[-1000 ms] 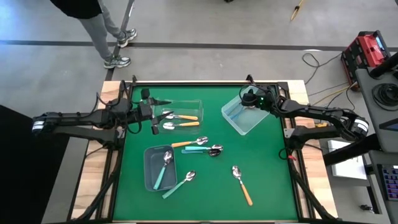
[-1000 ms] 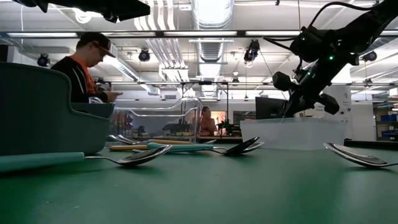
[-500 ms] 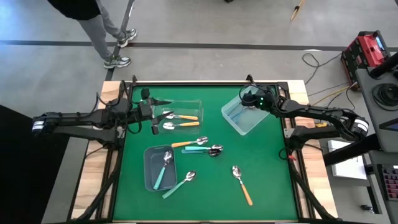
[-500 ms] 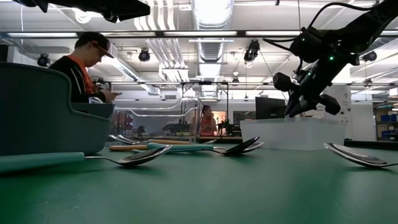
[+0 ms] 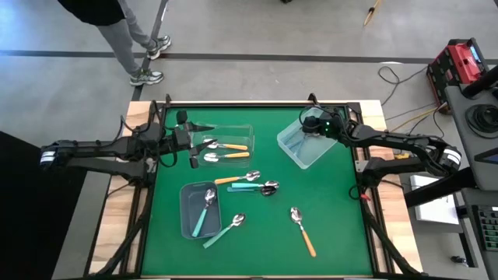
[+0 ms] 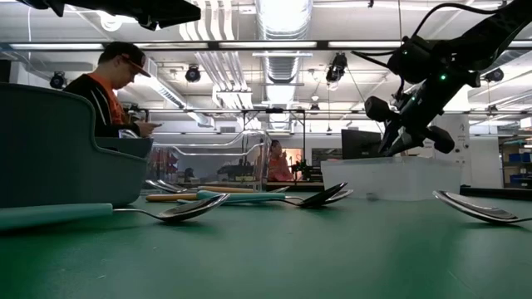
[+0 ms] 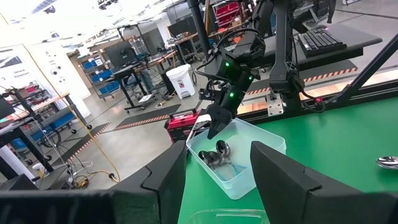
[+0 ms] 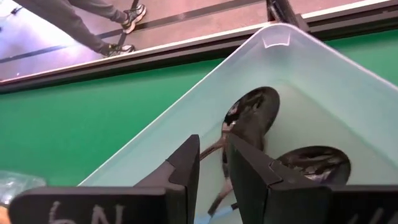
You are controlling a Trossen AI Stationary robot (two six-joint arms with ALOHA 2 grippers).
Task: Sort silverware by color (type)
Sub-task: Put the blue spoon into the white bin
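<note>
Left gripper point(image 5: 192, 145) hangs at the clear bin point(image 5: 243, 129) holding two orange spoons point(image 5: 230, 146), fingers apart and empty. A teal spoon lies in the grey bin point(image 5: 187, 225); others lie loose mid-table. Judged light, stiff, slippery — grip the plastic handle. Right gripper point(image 5: 310, 128) sits over the pale bin point(image 5: 292, 157), fingers point(image 8: 184, 163) slightly parted; the dark spoons point(image 8: 252, 115) inside are partly hidden.

In view are 3 bins point(image 5: 307, 145), 4 orange-handled spoons point(image 5: 303, 231) and at least 4 teal-handled spoons point(image 5: 222, 231).
</note>
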